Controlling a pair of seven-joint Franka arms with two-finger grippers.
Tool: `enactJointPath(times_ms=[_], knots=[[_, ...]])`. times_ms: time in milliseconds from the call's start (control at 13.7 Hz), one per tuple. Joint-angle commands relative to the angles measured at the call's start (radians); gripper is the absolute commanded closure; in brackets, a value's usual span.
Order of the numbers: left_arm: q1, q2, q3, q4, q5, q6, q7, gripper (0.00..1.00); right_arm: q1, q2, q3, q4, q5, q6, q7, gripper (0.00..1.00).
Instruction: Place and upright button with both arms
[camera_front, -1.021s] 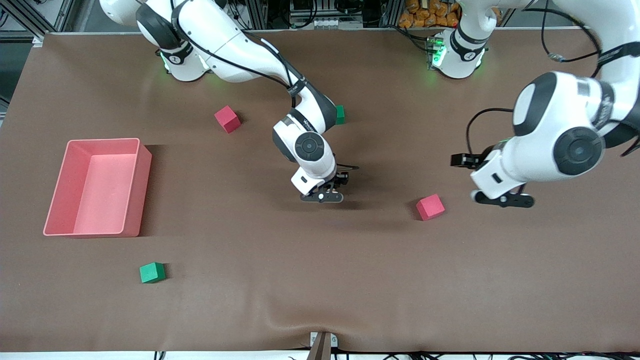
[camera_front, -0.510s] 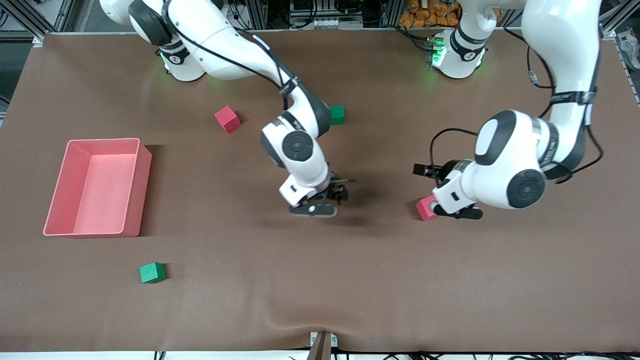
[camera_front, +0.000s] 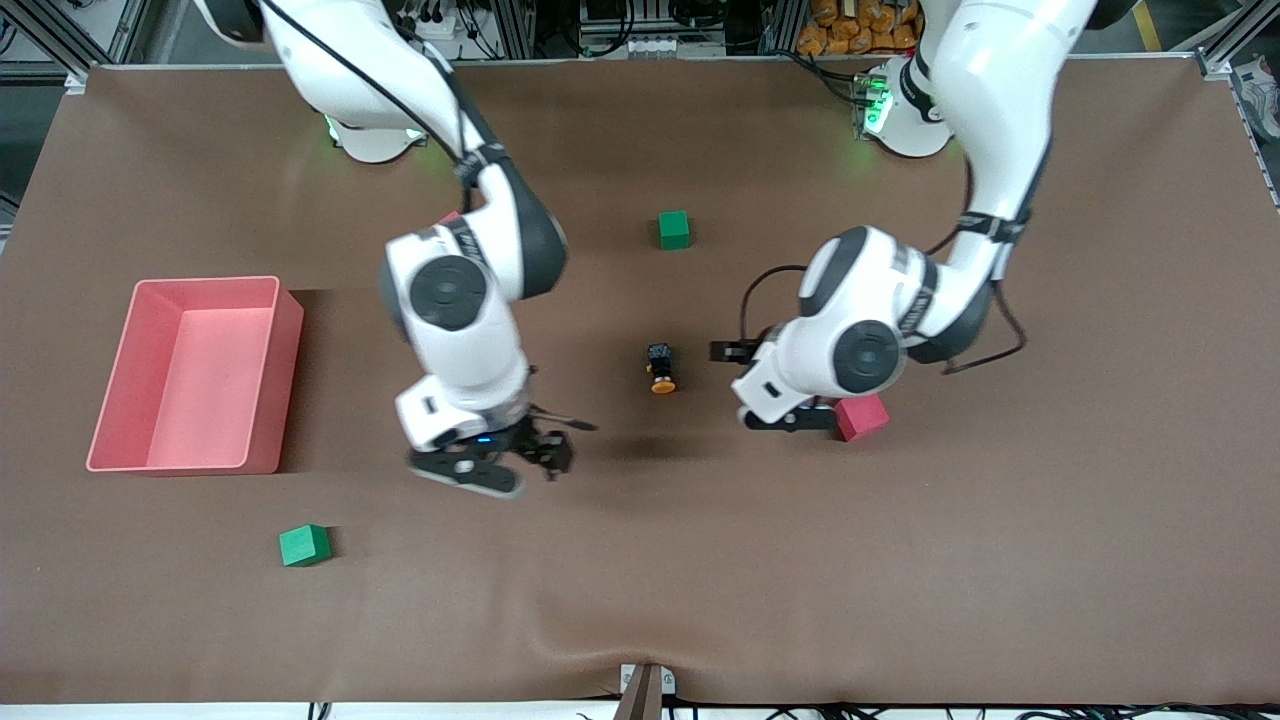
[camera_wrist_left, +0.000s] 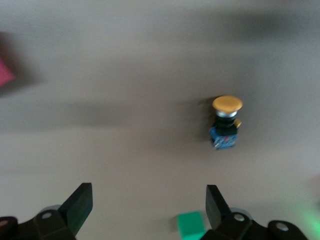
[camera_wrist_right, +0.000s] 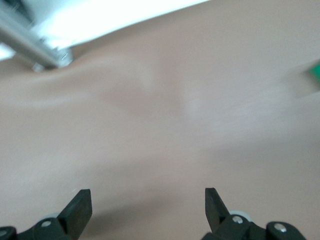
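Note:
The button (camera_front: 660, 368) lies on its side mid-table, with its orange cap toward the front camera and its black body away from it. It also shows in the left wrist view (camera_wrist_left: 226, 122), apart from the fingers. My left gripper (camera_front: 788, 418) is open and empty over the table, between the button and a red cube (camera_front: 864, 416). My right gripper (camera_front: 468, 476) is open and empty over bare table toward the right arm's end. Its wrist view shows only the mat between the open fingers (camera_wrist_right: 78, 210).
A pink bin (camera_front: 270, 370) stands at the right arm's end. One green cube (camera_front: 674, 229) lies farther from the front camera than the button, and another (camera_front: 303, 545) lies nearer to it. A second red cube (camera_front: 450, 217) is mostly hidden by the right arm.
The right gripper has left the button lying on the table and swung away toward the bin end. The left arm has moved in from its end toward the button, over the red cube.

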Motion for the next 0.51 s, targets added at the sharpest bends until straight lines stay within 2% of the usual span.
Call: enactJointPath(times_ms=[0,73,146,219,292,365,438], knots=[[-0.052,0.082,0.008,0.083,-0.012,0.031,-0.082,0.00,-0.116,-0.116,0.019,-0.018,-0.006,-0.102,-0.014,0.00],[-0.075,0.111,0.009,0.111,-0.010,0.041,-0.097,0.00,-0.177,-0.155,0.059,-0.018,0.020,-0.113,-0.063,0.00],[-0.095,0.135,0.014,0.134,-0.010,0.054,-0.123,0.00,-0.265,-0.188,0.130,-0.018,0.096,-0.139,-0.095,0.00],[-0.109,0.161,0.014,0.157,-0.010,0.069,-0.160,0.03,-0.350,-0.221,0.201,-0.032,0.118,-0.161,-0.103,0.00],[-0.126,0.181,0.014,0.172,-0.012,0.087,-0.200,0.06,-0.409,-0.241,0.244,-0.035,0.100,-0.169,-0.111,0.00],[-0.139,0.197,0.014,0.183,-0.010,0.109,-0.227,0.11,-0.466,-0.251,0.258,-0.033,0.074,-0.184,-0.138,0.00],[-0.155,0.212,0.017,0.189,-0.010,0.126,-0.232,0.18,-0.512,-0.268,0.277,-0.027,0.048,-0.258,-0.213,0.00]])
